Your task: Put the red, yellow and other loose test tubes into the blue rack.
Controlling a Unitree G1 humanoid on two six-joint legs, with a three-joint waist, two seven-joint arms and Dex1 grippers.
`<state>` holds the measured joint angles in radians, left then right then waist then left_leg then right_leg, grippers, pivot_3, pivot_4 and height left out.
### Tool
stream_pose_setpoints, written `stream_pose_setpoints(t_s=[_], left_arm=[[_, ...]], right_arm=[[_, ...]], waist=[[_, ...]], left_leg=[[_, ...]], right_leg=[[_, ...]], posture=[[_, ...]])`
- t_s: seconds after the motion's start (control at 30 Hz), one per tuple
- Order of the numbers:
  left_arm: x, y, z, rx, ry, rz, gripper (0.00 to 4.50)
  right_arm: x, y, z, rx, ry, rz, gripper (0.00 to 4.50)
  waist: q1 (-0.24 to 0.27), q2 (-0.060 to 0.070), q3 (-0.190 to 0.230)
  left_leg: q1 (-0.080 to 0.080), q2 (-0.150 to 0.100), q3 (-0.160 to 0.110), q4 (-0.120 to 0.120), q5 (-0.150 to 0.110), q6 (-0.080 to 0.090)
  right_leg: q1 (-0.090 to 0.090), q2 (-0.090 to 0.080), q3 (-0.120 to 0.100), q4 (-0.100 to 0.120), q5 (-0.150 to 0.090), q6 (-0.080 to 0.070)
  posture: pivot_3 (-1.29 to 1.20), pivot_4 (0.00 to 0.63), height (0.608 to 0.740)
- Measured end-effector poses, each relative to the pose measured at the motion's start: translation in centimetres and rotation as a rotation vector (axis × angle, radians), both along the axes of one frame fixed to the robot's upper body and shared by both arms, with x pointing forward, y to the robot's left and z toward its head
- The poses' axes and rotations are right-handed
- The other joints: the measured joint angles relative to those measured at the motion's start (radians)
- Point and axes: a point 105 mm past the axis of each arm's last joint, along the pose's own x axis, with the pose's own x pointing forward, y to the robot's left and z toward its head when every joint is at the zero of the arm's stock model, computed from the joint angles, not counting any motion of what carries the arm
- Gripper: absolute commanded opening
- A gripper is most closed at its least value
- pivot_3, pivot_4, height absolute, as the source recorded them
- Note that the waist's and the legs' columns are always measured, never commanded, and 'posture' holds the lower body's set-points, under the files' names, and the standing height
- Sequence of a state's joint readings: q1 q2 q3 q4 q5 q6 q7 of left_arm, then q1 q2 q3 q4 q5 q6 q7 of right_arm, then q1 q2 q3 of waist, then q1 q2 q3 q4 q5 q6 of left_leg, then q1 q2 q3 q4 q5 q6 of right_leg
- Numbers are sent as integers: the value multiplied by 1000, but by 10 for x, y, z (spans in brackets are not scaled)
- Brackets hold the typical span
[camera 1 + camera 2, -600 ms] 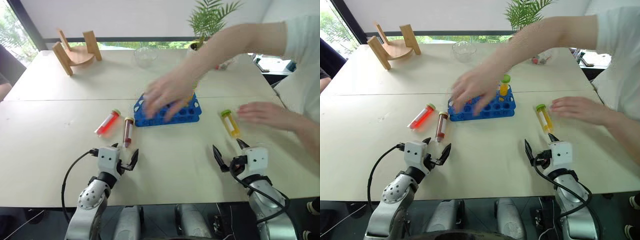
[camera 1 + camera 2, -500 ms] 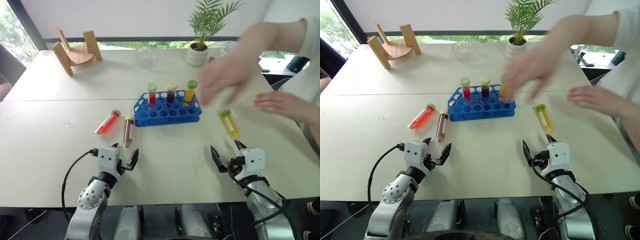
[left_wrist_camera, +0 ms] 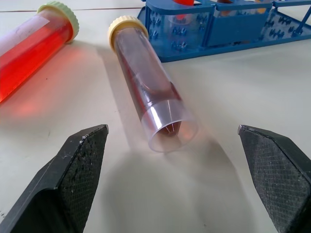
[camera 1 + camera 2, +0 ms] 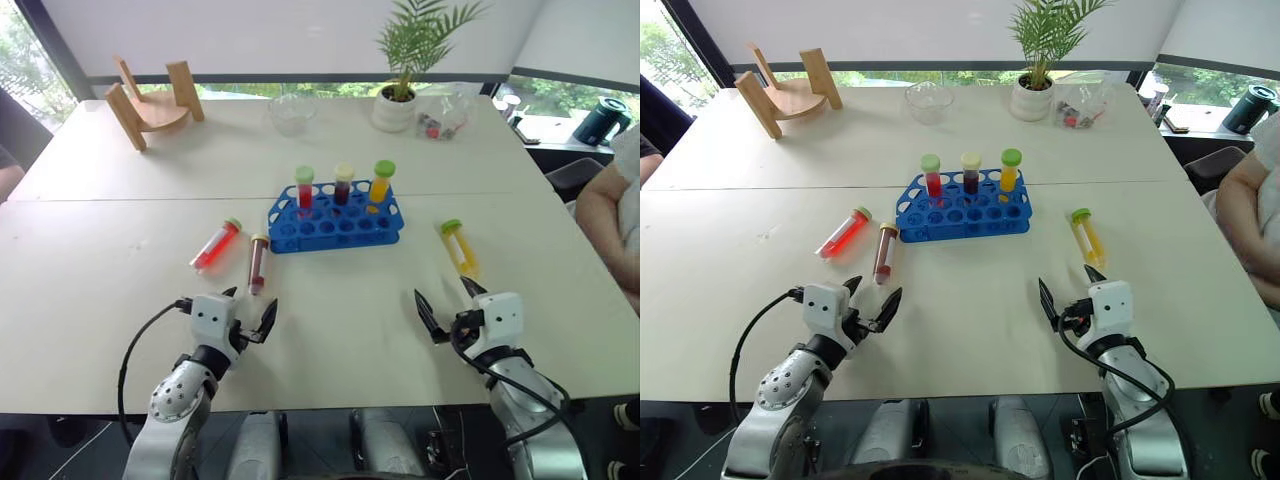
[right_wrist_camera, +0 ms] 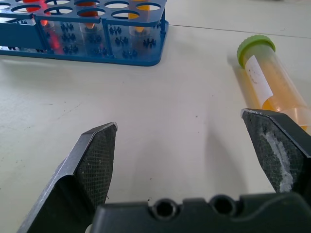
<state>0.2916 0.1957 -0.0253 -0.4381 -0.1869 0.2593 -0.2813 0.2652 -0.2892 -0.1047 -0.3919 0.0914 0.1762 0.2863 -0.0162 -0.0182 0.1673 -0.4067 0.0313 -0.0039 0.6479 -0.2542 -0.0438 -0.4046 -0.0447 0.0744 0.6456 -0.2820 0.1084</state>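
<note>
Lying loose on the table [image 4: 120, 250]: red tube [image 4: 215, 246], maroon tube [image 4: 257, 264], yellow tube [image 4: 460, 247]; both grippers' fingers spread, empty, short of blue rack [image 4: 335, 227].

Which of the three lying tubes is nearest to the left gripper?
The maroon tube with the cream cap: it lies just ahead of the open left gripper. The red tube lies further left; the yellow tube is by the right gripper.

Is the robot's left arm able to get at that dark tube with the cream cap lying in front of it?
Probably yes. The dark tube lies flat on the table just ahead of the left end effector, whose fingers stand open, with bare table between. The red tube lies beside it, apart.
</note>
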Motion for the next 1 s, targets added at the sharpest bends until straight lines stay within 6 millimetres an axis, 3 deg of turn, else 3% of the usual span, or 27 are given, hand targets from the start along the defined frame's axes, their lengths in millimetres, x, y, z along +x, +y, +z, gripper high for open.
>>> stream_pose_setpoints(t_s=[0.33, 0.53, 0.67, 0.77, 0.83, 0.93, 1.0], left_arm=[[-1, 1, -1, 0, 6, 7, 4415], [-7, 1, 11, 25, 7, -70, 4415], [-9, 10, 38, 42, 9, -211, 4415], [-5, 19, 81, 84, 28, -453, 4415], [-5, 18, 108, 131, 5, -585, 4415], [-3, 19, 132, 161, 23, -741, 4415], [-2, 20, 145, 169, 21, -821, 4415]], right_arm=[[2, 0, 2, -2, -9, 4, 4500], [1, -2, 2, -29, 44, 28, 4500], [19, -10, 34, -82, 72, 57, 4500], [49, -19, 86, -131, 127, 92, 4500], [59, -24, 112, -153, 178, 102, 4500], [75, -35, 126, -143, 340, 80, 4500], [83, -43, 120, -105, 491, 54, 4500]], waist=[[0, 0, 0], [-1, 0, 0], [-3, 0, 1], [-3, 1, 4], [-1, 2, 4], [0, 1, 4], [-2, 1, 4]], left_leg=[[0, 0, 0, 0, 0, 0], [0, 0, 0, 0, 0, 0], [0, 1, 0, 1, 0, 0], [0, 1, -1, 3, 0, 0], [1, 0, -1, 2, 0, 0], [-2, 0, 0, -2, -1, 3], [-4, 0, 1, -2, -3, 6]], right_leg=[[0, 0, 0, 0, 0, 0], [0, 0, 0, 0, 0, 0], [-1, 0, 0, 1, 0, -1], [-2, 1, 0, 2, 2, -4], [-1, 1, -1, 0, 2, -3], [-4, 0, -2, -2, 1, -4], [-5, 0, -1, -3, 0, -3]], posture=[[0, 150, 740], [0, 150, 740], [0, 150, 740], [0, 150, 740], [0, 150, 740], [0, 150, 740], [0, 150, 740]])
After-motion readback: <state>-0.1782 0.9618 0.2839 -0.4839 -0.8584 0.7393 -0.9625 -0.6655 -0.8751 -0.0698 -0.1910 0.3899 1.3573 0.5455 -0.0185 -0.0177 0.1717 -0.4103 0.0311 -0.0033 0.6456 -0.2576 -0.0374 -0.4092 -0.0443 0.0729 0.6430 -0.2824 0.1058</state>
